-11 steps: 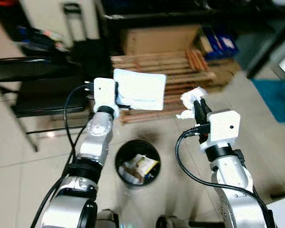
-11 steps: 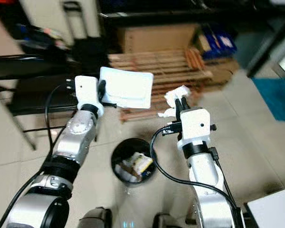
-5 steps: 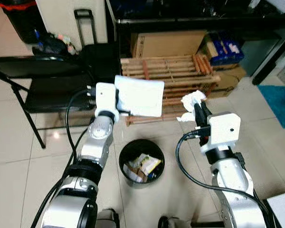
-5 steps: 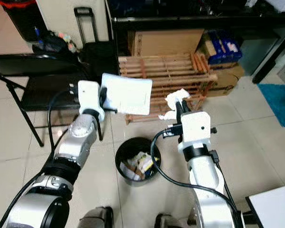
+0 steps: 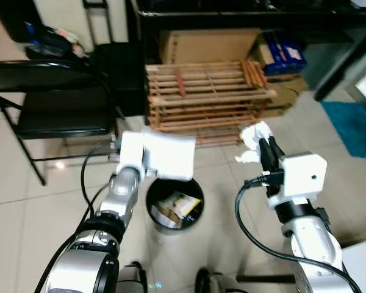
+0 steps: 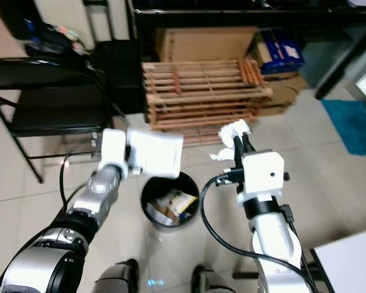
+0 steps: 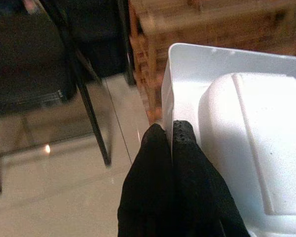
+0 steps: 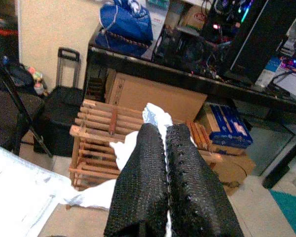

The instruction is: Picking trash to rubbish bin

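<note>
Pale floor tiles (image 5: 24, 226) spread under the robot in the head views, with a black folding chair (image 5: 55, 110) to its left, a wooden slatted rack (image 5: 207, 91) ahead and a cardboard box (image 5: 207, 46) behind that. A round black rubbish bin (image 5: 174, 204) stands on the tiles between the two arms; inside lie crumpled wrappers (image 5: 177, 206), one yellow and white. The left gripper (image 5: 147, 163) is clamped on the edge of a white plastic tray (image 5: 169, 157), which hangs over the bin's far-left rim. The right gripper (image 5: 269, 154) is raised to the right of the bin, its fingers pinched on a crumpled white tissue (image 5: 255, 135) held above the floor in front of the rack.

From the left wrist, the two black fingers (image 7: 160, 168) press together on the tray's thin wall (image 7: 168, 98), with a chair leg and tiles behind.

From the right wrist, the closed fingers (image 8: 153, 177) squeeze the tissue (image 8: 155, 114), which sticks out above them and trails down beside them, against the rack (image 8: 96, 143), a black suitcase (image 8: 59, 116) and a blue bag (image 8: 126, 22) on a dark shelf.
</note>
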Motion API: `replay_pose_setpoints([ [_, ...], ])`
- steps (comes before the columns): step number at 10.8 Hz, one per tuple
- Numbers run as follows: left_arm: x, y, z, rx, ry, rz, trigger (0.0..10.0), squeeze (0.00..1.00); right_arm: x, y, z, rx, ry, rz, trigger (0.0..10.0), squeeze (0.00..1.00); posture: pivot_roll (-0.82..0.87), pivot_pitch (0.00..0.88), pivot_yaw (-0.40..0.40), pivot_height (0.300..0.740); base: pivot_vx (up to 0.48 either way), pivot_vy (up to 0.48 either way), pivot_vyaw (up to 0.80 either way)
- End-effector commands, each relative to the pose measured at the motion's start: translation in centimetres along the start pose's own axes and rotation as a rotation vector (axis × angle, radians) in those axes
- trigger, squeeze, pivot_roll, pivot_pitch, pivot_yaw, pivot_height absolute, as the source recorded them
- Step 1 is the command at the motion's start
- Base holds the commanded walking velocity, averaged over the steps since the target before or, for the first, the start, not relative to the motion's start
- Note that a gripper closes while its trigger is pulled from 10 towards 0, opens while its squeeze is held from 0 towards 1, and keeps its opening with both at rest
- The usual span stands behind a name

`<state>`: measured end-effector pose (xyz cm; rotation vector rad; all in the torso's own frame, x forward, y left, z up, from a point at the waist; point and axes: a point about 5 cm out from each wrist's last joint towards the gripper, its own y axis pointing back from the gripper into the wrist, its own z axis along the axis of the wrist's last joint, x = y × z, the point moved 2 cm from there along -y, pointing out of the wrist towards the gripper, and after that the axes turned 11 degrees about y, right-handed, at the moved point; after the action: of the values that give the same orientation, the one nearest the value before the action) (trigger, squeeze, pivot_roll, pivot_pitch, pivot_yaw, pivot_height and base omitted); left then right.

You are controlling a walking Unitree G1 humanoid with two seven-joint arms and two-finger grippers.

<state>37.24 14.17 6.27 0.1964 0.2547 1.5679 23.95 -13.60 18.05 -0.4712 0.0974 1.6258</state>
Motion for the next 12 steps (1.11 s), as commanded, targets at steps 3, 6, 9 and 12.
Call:
replay_pose_setpoints([
  [3,-1.2,0.6,-2.9,0.112,-0.043,-0.013,0.0,0.0,-1.1,1.1,0.3,0.03,0.03,-0.019,10.0,0.0,-0.06,0.286,-0.126,0.74,0.0,0.0,0.0],
  [6,-1.8,1.2,-4.8,0.156,-0.072,-0.023,0.0,0.0,-1.6,2.6,0.5,0.075,0.036,-0.031,10.0,0.0,-0.1,0.309,-0.134,0.74,0.0,0.0,0.0],
  [9,-0.5,1.4,-5.2,0.14,-0.135,0.025,0.0,0.0,-1.7,3.3,0.3,0.108,0.041,-0.029,10.0,0.0,-0.11,0.317,-0.148,0.74,0.0,0.0,0.0],
  [12,1.2,0.6,-2.7,0.054,-0.129,0.106,0.0,0.0,-2.0,3.6,0.3,0.118,0.051,-0.037,10.0,0.0,-0.12,0.318,-0.149,0.74,0.0,0.0,0.0],
])
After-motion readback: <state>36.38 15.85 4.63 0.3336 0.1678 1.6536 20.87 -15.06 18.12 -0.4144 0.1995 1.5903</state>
